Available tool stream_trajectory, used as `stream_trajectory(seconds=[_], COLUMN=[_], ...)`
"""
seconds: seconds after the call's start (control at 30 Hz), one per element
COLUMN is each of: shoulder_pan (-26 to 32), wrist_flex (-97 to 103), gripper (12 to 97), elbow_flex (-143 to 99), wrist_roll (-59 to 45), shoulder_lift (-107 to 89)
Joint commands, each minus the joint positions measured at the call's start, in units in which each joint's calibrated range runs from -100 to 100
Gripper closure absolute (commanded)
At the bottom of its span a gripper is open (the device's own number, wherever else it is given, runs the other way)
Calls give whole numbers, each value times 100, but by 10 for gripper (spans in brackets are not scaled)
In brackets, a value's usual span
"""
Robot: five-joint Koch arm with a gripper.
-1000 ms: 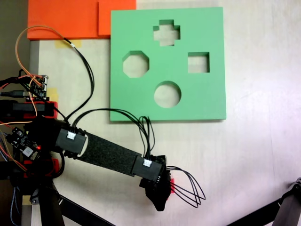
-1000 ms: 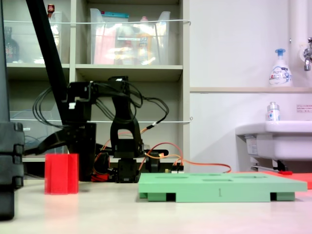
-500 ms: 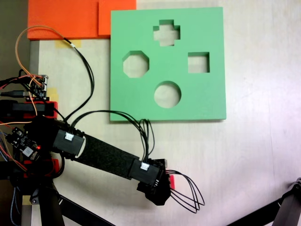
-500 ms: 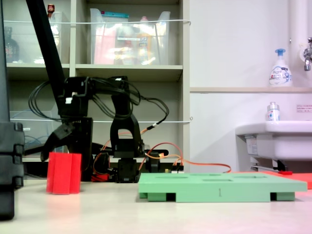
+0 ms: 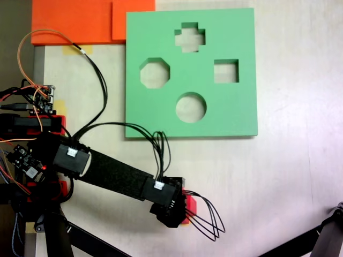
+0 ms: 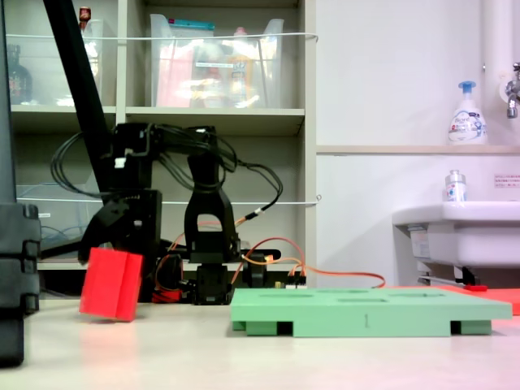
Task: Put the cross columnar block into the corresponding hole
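Note:
The cross columnar block point(image 6: 111, 284) is bright red and leans to one side, its top under my gripper point(image 6: 104, 249), which is shut on it. From above, only slivers of the red block point(image 5: 187, 206) show beside the black gripper point(image 5: 179, 211), well below the green board's near edge. The green foam board point(image 5: 241, 32) lies flat at the top centre. Its plus-shaped corresponding hole point(image 5: 189, 37) is near the far edge, with an octagonal cutout point(image 5: 155, 73), a square cutout point(image 5: 226, 71) and a round cutout point(image 5: 191, 107) around it. The board point(image 6: 366, 310) lies to the right of the block.
Orange foam sheets point(image 5: 75, 21) lie at the top left beside the board. My base with its wires and circuit board point(image 5: 37, 99) fills the left side. A black stand leg point(image 5: 324, 235) crosses the lower right corner. A sink point(image 6: 455, 227) stands at the right.
My gripper moved slightly left in the top-down fixed view and closed over the block's top. The block, upright before, now leans over.

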Motion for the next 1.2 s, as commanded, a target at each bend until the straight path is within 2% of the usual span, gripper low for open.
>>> stream_trajectory(seconds=[0.0, 0.23, 0.53, 0.67, 1.03, 1.17], shoulder_pan=[29, 444, 1797, 2545, 3253, 3409], wrist_flex=[-842, -842, -842, -842, -842, -842], gripper=[701, 701, 702, 701, 702, 702], elbow_flex=[60, 90, 249, 1436, 4866, 5105], wrist_roll=[24, 352, 1504, 2081, 2711, 2872], shoulder_lift=[-683, -2066, -2429, -1256, 1705, 2138])
